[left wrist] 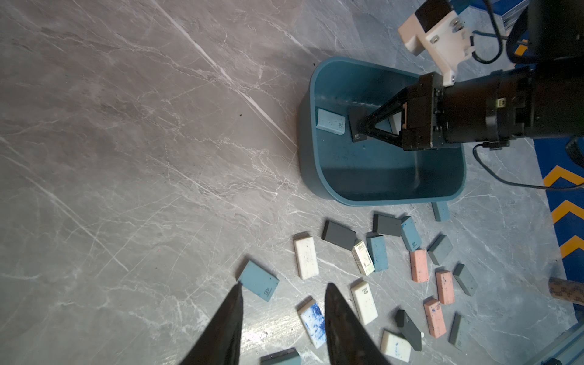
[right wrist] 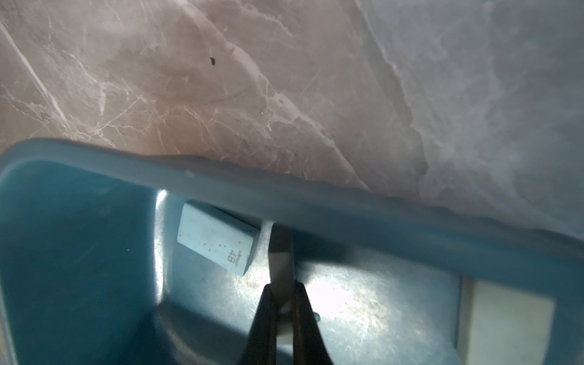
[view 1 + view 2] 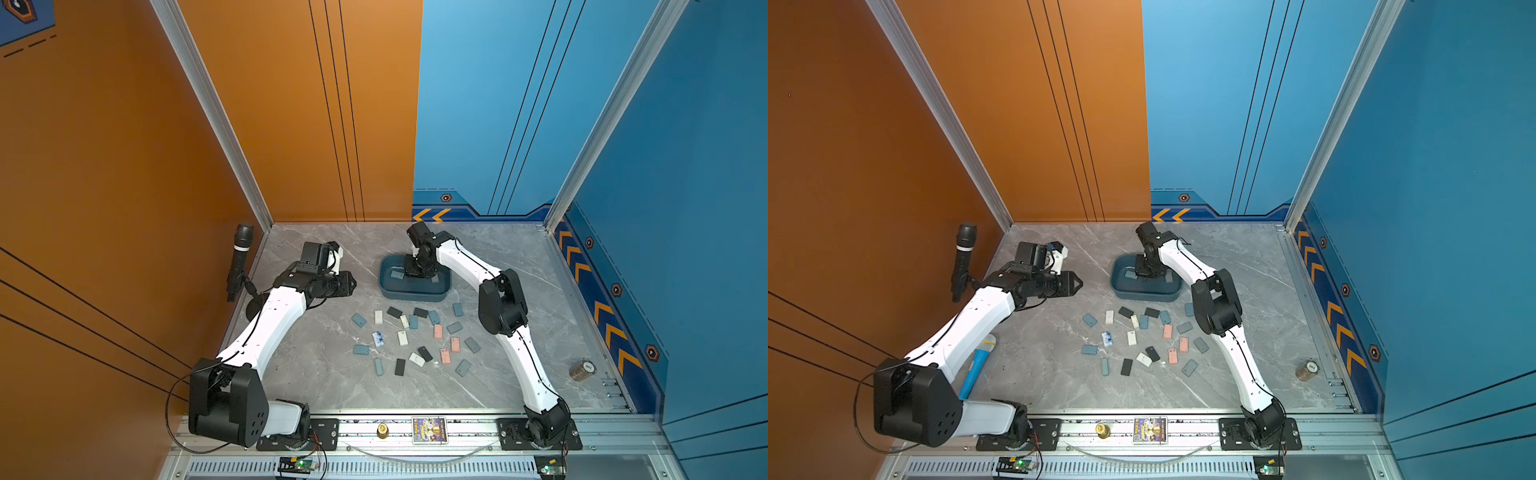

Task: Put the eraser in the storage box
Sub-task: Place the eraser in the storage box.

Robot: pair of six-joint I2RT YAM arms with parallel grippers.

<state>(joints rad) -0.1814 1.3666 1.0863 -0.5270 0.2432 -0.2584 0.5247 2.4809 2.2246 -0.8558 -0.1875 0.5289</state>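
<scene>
Grey marble surface [image 3: 316,374] carries storage box [image 3: 409,294] toward back, centre. Black eraser [image 1: 356,126] low inside box, tilted, clamped by right gripper [image 2: 283,287], fingers pressed together on it. Light blue eraser [image 2: 218,237] lies just beside it on box floor. Loose erasers [image 3: 402,338] scattered on surface in front of box. Left gripper [image 1: 284,286] hangs above surface near them, fingers apart, empty.

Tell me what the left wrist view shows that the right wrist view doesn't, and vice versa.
Only left wrist: the loose erasers scattered on the table, and the open left gripper. Only right wrist: a clear look at a pale block by the box wall. Both: the storage box, the light blue eraser inside it, and the right gripper shut on a black eraser.
</scene>
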